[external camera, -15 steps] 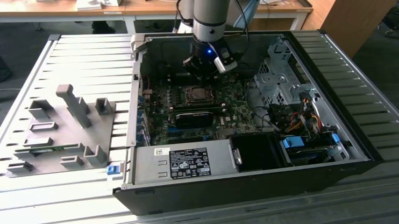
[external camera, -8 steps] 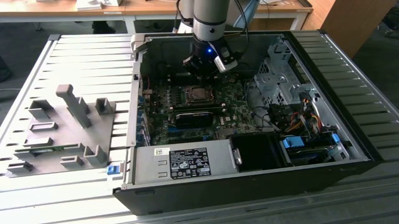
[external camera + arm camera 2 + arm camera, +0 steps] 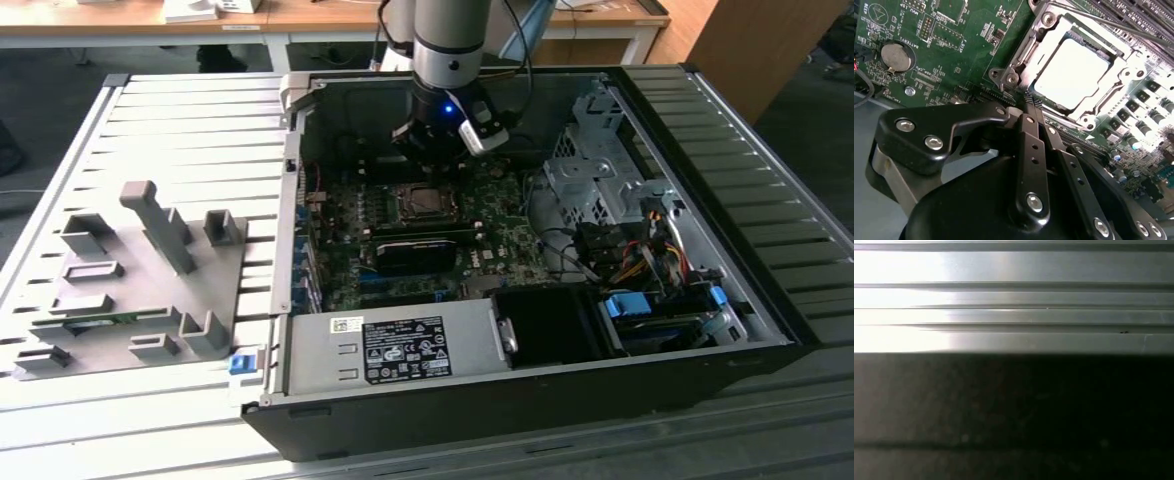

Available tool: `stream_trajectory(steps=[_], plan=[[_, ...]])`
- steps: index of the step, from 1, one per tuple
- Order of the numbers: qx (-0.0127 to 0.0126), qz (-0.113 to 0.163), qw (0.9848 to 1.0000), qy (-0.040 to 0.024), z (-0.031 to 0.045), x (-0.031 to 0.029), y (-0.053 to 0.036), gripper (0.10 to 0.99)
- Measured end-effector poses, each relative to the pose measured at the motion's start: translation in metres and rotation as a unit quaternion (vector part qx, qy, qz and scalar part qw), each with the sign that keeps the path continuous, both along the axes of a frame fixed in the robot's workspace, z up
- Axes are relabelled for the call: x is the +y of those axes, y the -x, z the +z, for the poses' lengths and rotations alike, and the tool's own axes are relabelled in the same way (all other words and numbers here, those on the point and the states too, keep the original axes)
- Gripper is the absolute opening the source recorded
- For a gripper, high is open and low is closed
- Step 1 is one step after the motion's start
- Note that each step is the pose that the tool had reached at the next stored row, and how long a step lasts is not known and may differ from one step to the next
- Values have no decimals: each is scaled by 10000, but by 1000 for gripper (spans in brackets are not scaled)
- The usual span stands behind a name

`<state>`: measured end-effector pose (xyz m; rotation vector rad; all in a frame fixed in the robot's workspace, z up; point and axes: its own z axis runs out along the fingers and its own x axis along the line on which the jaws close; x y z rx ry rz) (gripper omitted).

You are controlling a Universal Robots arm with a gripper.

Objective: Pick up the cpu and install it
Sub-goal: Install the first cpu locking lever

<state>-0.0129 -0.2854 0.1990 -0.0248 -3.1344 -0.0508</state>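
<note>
- Sitting in the socket [image 3: 1081, 75] on the green board [image 3: 949, 45], the cpu [image 3: 1074, 75] shows its pale silvery top in the second wrist view, framed by the socket's metal bracket.
- The claw [image 3: 1029, 104] hangs just beside the socket's corner in that view, its two thin black fingers [image 3: 1026, 117] pressed together with nothing between them.
- In the exterior view the arm [image 3: 447, 40] reaches straight down into the open computer case [image 3: 747, 240], with the claw [image 3: 430, 160] just above the socket [image 3: 424, 202].
- The case lies on its side on a ribbed, silvery metal surface [image 3: 174, 130], which also appears as bright ridges in the first wrist view [image 3: 1014, 295].
- On the exterior view's left, a grey tray [image 3: 134, 270] with upright blocks rests on the surface, well apart from the socket; a thin green stick [image 3: 114, 320] lies in one of its slots.
- Inside the case, a labelled power box [image 3: 394, 350] sits near the front edge, and a bundle of coloured wires [image 3: 647, 250] lies on the exterior view's right.
- Behind the surface stands a wooden desk [image 3: 334, 20], with a wooden panel [image 3: 754, 45] at the exterior view's right.
</note>
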Motion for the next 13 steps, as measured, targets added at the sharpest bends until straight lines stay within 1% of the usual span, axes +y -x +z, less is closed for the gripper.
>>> stream_trajectory(steps=[4, 6, 9, 13], plan=[[0, -1, 10000, 8, -10, 4, -5, 106], [0, 0, 10000, -8, -17, 4, -7, 106], [-1, 0, 10000, -59, -23, 5, -8, 106], [-2, 0, 10000, -62, -20, 6, -9, 106]])
